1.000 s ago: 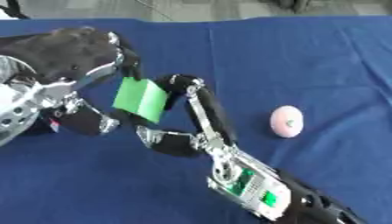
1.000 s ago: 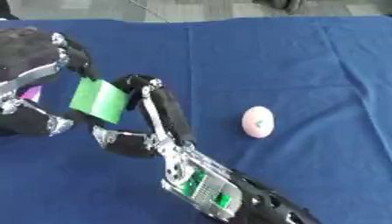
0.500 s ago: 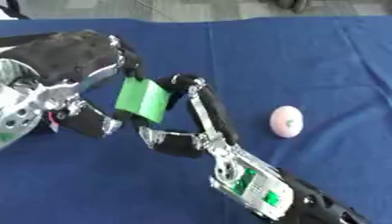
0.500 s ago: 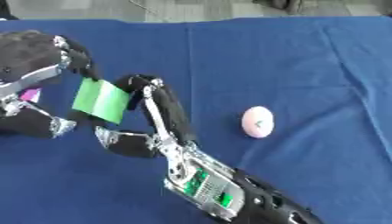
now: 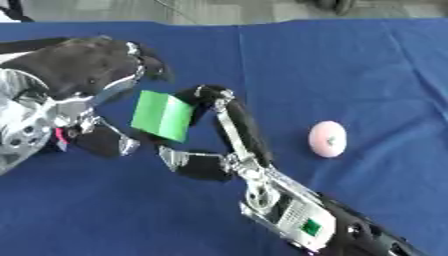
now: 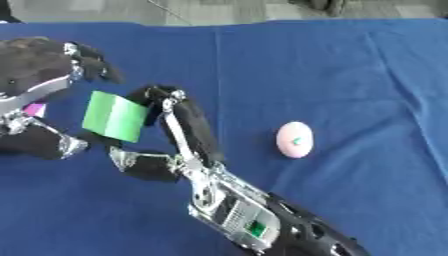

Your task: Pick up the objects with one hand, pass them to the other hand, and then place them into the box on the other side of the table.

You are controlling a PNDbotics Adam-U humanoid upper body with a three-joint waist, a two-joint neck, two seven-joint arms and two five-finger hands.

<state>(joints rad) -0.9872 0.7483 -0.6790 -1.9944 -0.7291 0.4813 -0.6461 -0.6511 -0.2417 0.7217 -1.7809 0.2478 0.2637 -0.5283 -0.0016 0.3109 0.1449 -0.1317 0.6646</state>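
Note:
A green block (image 5: pixel 163 115) hangs above the blue table between my two hands. My left hand (image 5: pixel 77 70) comes in from the left, its fingers lifted clear above the block's upper left edge and its thumb (image 5: pixel 109 143) under it. From the lower right my right hand (image 5: pixel 229 161) reaches up: one long finger (image 5: pixel 234 125) hooks the block's upper right corner and the thumb (image 5: pixel 191 164) sits just below its lower edge. To the right, a pink egg-shaped object (image 5: pixel 328 139) lies alone on the cloth. No box is in view.
The blue cloth (image 5: pixel 350 65) covers the whole table. Its far edge (image 6: pixel 262 22) runs along the top, with grey floor beyond. My right forearm (image 6: pixel 262 225), with its green-lit panel, crosses the lower middle.
Almost nothing has moved: the green block stays between both hands in the same spot, and the pink object has not moved.

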